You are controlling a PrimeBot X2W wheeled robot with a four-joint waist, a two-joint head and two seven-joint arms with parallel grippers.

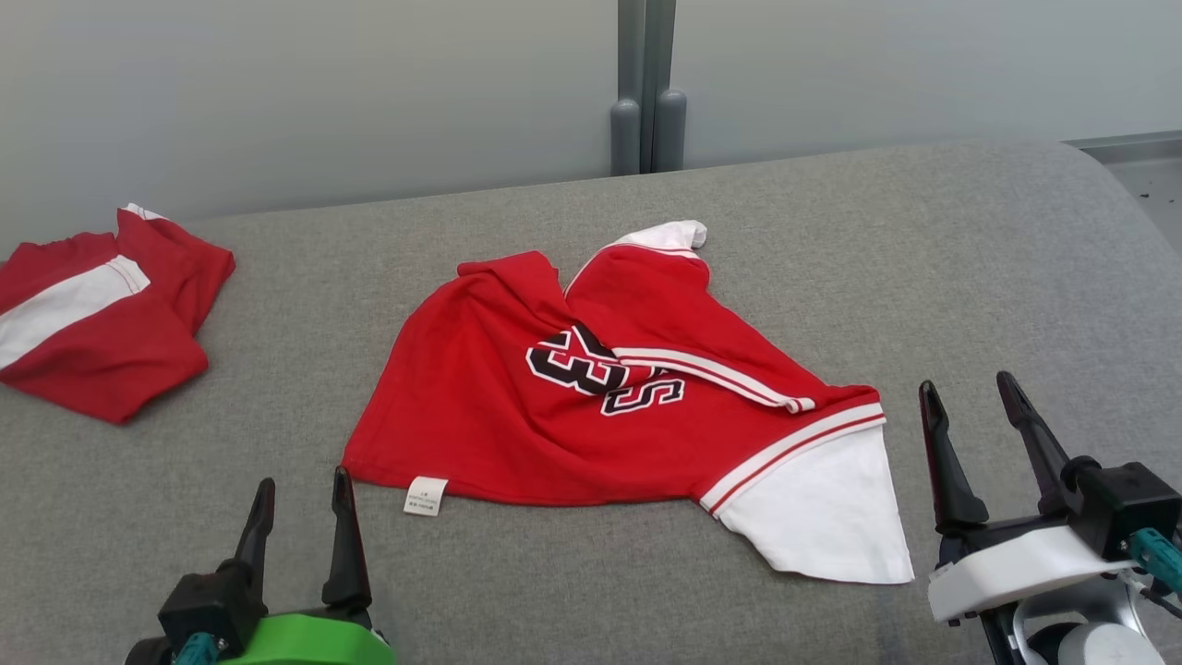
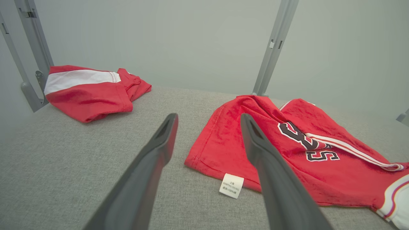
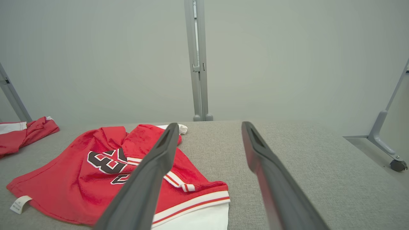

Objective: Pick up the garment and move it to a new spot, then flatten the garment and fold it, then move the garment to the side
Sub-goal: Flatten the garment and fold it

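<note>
Both grippers are spread wide with nothing in them. The left gripper sits right by the near hem corner of the garment, which spreads out ahead of it and off to its right. The care label pokes out just right of its inner finger. The right gripper has the white sleeve just to its left. The garment's bunched up mid-table, with a striped edge flopped across the number.

Looks to me like the pick-up step, not begun yet. My tip: pinch a single layer at two well-separated edges, hem corner for the left and the sleeve end for the right, so it hangs open when lifted. Grab the flopped-over bit and you'll probably carry the crease along. Also steer clear of the folded red top way off to the left gripper's left.
</note>
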